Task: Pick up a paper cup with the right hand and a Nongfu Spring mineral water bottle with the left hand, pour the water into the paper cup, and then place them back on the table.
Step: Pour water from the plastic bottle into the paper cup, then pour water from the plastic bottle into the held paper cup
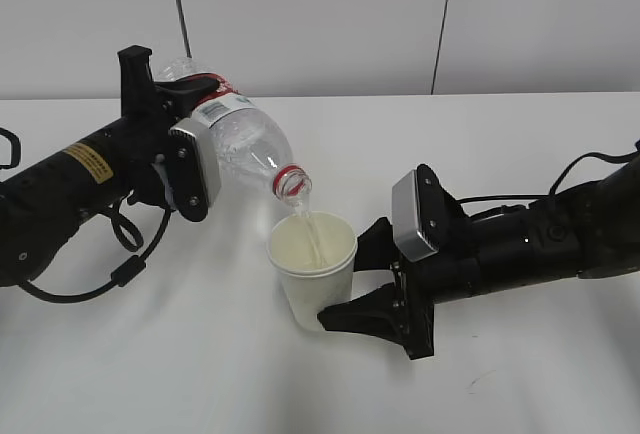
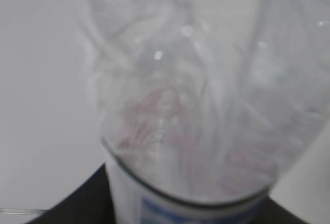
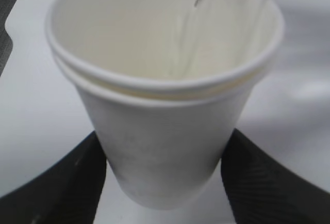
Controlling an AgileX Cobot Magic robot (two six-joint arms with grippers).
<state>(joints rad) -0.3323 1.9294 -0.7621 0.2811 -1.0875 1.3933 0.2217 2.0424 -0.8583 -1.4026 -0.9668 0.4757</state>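
My left gripper (image 1: pixel 188 104) is shut on the Nongfu Spring bottle (image 1: pixel 245 139) at its red-white label and holds it tilted, neck down to the right. A thin stream of water (image 1: pixel 306 219) runs from its mouth into the paper cup (image 1: pixel 312 274). My right gripper (image 1: pixel 345 279) is shut on the cup's lower body and holds it upright, low over the table (image 1: pixel 200 374). In the left wrist view the blurred bottle (image 2: pixel 196 105) fills the frame above my gripper (image 2: pixel 191 211). In the right wrist view the cup (image 3: pixel 165 131) sits between my fingers (image 3: pixel 51 188), with the water stream (image 3: pixel 180 43) inside.
A looped black cable (image 1: pixel 122 272) hangs from the left arm onto the table. A faint dark scuff (image 1: pixel 480 382) marks the tabletop at the front right. A pale wall with a dark vertical line (image 1: pixel 440 24) stands behind the table.
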